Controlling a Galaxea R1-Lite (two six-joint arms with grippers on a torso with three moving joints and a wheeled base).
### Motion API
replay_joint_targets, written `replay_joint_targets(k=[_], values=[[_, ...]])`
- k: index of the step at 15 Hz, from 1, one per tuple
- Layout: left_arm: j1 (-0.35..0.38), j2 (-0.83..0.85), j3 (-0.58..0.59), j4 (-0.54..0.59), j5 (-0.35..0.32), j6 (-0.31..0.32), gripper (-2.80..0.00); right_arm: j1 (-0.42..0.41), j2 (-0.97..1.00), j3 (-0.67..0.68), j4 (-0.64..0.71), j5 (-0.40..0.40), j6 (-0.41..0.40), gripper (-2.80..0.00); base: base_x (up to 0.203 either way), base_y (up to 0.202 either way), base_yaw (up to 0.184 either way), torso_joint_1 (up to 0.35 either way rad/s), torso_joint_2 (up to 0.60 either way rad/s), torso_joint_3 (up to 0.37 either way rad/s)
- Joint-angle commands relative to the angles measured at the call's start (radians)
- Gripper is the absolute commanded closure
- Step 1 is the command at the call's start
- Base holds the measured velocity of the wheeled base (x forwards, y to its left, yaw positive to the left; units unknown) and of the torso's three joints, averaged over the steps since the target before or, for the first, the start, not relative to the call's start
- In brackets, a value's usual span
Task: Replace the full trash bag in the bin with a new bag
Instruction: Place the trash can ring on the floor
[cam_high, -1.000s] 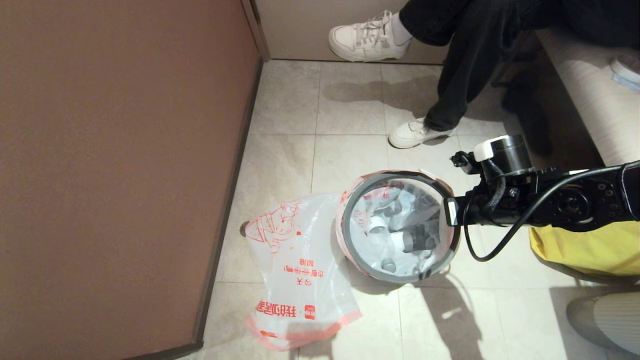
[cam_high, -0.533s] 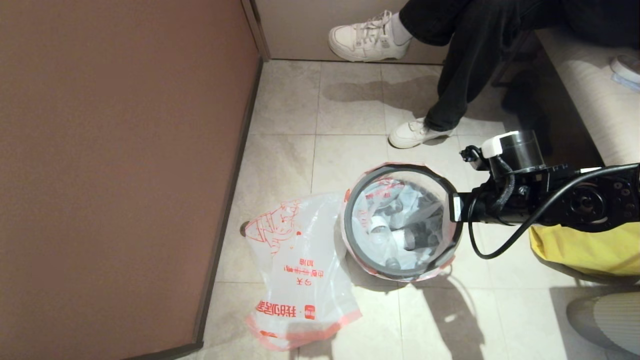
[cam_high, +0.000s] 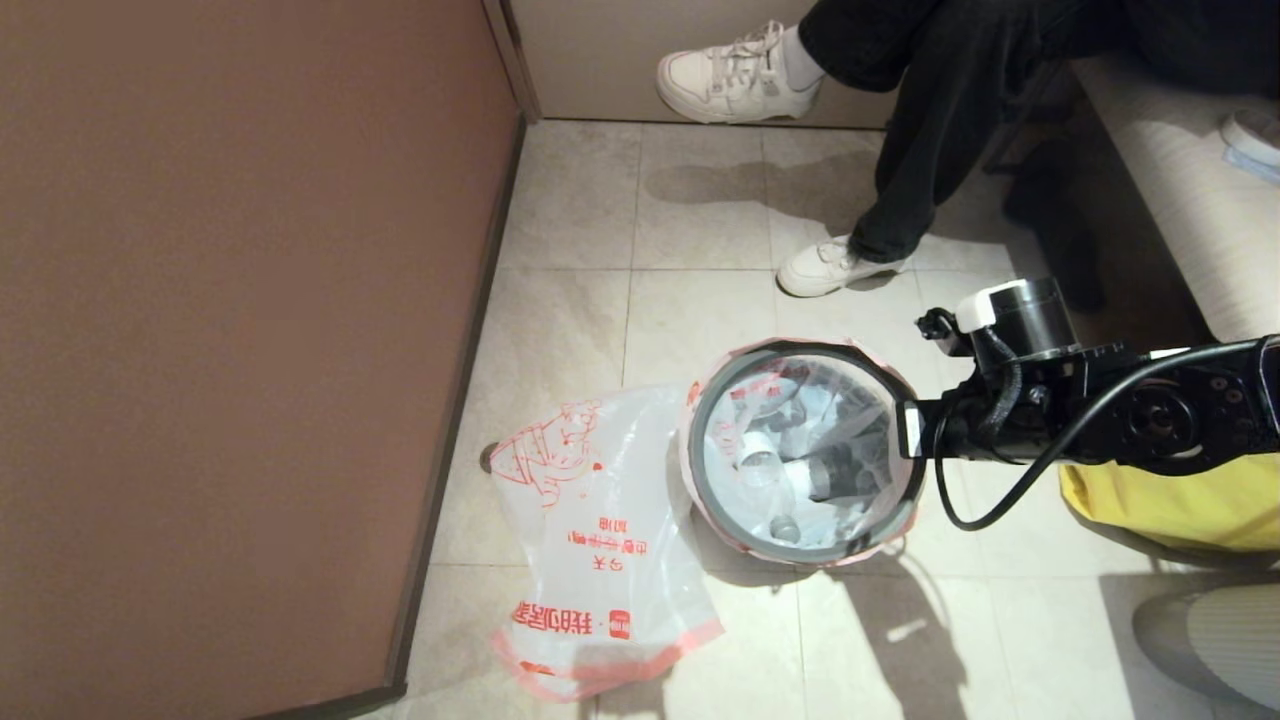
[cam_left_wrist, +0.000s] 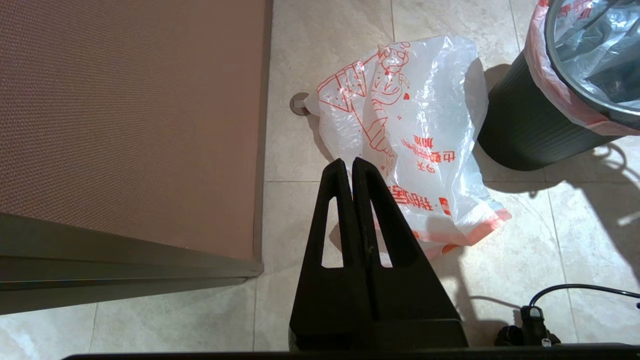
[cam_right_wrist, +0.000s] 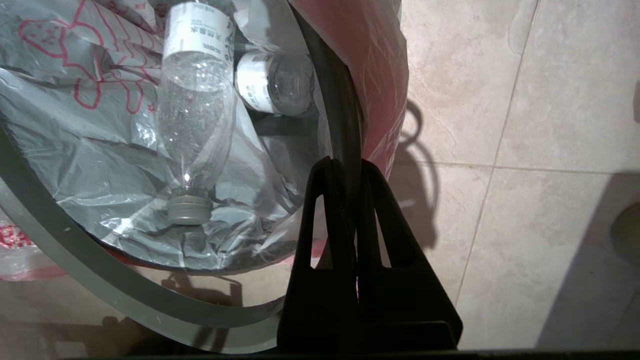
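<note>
The right pincer (cam_right_wrist: 350, 167) is pinching the grey ring (cam_high: 700, 470) at the right edge of the bin (cam_left_wrist: 525, 130), with the pink hem of the full trash bag (cam_high: 800, 450) caught there too. Bottles (cam_right_wrist: 195, 115) lie inside that bag. The new bag (cam_high: 590, 520) lies flat on the floor just left of the bin. The left pincer (cam_left_wrist: 351, 167), pressed together, hangs above the floor near the new bag.
</note>
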Motion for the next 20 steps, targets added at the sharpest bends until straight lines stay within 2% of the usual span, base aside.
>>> replay_joint_targets(k=[1,4,5,12,20], values=[[0.0,0.001,0.0,0.0,0.0,0.0,0.0,-0.002,0.012,0.019,0.001,-0.014,0.0,0.0,0.0,0.0,0.0,0.0,0.0,0.0],[0.0,0.001,0.0,0.0,0.0,0.0,0.0,-0.009,0.046,0.039,-0.008,-0.046,0.002,0.0,0.0,0.0,0.0,0.0,0.0,0.0],[0.0,0.001,0.0,0.0,0.0,0.0,0.0,-0.009,0.046,0.044,-0.013,-0.049,0.002,-2.8,0.0,0.0,0.0,0.0,0.0,0.0],[0.0,0.001,0.0,0.0,0.0,0.0,0.0,-0.006,0.037,0.069,-0.025,-0.051,0.016,-2.8,0.0,0.0,0.0,0.0,0.0,0.0],[0.0,0.001,0.0,0.0,0.0,0.0,0.0,0.051,0.05,0.133,0.03,-0.067,0.193,-2.8,0.0,0.0,0.0,0.0,0.0,0.0]])
